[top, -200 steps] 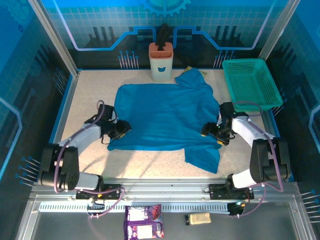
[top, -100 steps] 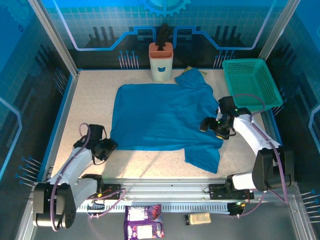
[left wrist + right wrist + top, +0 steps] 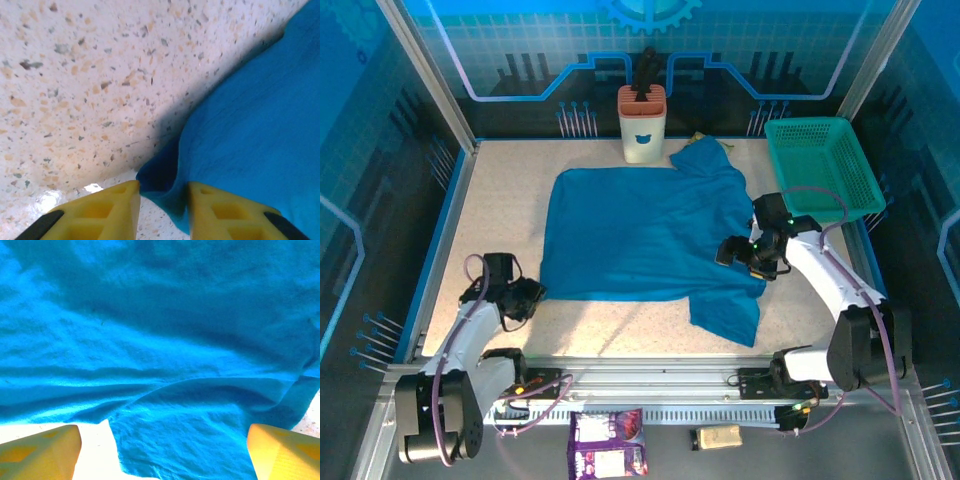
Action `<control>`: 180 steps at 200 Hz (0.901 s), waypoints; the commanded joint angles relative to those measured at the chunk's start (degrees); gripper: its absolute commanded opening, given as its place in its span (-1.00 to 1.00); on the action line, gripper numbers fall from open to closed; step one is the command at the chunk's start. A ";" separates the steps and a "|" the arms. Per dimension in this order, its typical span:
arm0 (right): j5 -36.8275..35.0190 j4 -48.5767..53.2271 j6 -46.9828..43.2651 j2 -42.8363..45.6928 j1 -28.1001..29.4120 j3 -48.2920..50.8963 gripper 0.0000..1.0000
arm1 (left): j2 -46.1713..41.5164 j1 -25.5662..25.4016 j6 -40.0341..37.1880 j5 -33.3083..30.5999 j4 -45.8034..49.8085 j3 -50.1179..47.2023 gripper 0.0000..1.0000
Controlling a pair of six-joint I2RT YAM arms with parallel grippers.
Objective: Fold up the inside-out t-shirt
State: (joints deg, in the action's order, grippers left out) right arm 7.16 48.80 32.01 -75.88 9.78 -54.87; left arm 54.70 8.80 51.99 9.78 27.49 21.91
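T-shirt [image 3: 250, 125] corner inside left claw [image 3: 164, 196]

Lab cell: blue-panelled walls [image 3: 740, 40], speckled table [image 3: 500, 190]

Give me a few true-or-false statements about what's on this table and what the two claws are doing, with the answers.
1. The blue t-shirt lies spread out on the table. True.
2. The t-shirt is inside the teal basket. False: the basket stands at the far right corner, beside the shirt.
3. A corner of the t-shirt sits between the fingers of the left gripper. True.
4. The right gripper is clamped shut. False: its fingers stand wide apart above the shirt.
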 commanded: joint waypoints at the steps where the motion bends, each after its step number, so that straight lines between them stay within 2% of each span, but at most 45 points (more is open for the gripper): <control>1: -1.39 2.88 1.17 2.36 1.04 -1.19 0.73 | 0.10 1.64 -1.69 2.66 -1.27 -0.75 -0.47; 31: -2.61 4.79 1.72 4.67 1.71 -0.52 0.73 | 1.01 2.36 -2.41 3.79 -1.91 -0.80 -0.59; 57: -3.71 6.50 2.94 6.91 2.24 1.17 0.74 | 1.29 2.36 -2.73 4.41 -2.17 -0.91 -0.79; 79: -4.15 7.77 5.00 9.08 2.83 3.99 0.67 | 1.22 2.45 -3.20 4.63 -2.15 -0.98 -1.00; 90: -6.07 8.46 7.76 10.32 3.31 6.65 0.64 | 1.15 2.45 -3.22 4.85 -2.29 -1.08 -1.00; 120: -8.32 9.36 15.16 12.56 5.19 13.28 0.44 | 1.14 2.45 -3.43 4.98 -2.42 -1.25 -1.00; 163: -8.83 7.39 26.15 15.88 6.80 21.56 -0.01 | 1.11 2.45 -3.21 5.29 -2.74 -1.59 -1.00; 180: -8.88 6.36 30.73 15.69 7.30 22.66 -0.13 | 1.28 2.45 -3.07 5.36 -2.98 -1.78 -1.00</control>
State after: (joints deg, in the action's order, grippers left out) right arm -0.69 55.79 53.23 -60.73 15.86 -33.71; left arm 55.83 10.68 49.41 13.39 24.82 21.21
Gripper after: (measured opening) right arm 0.470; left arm 0.055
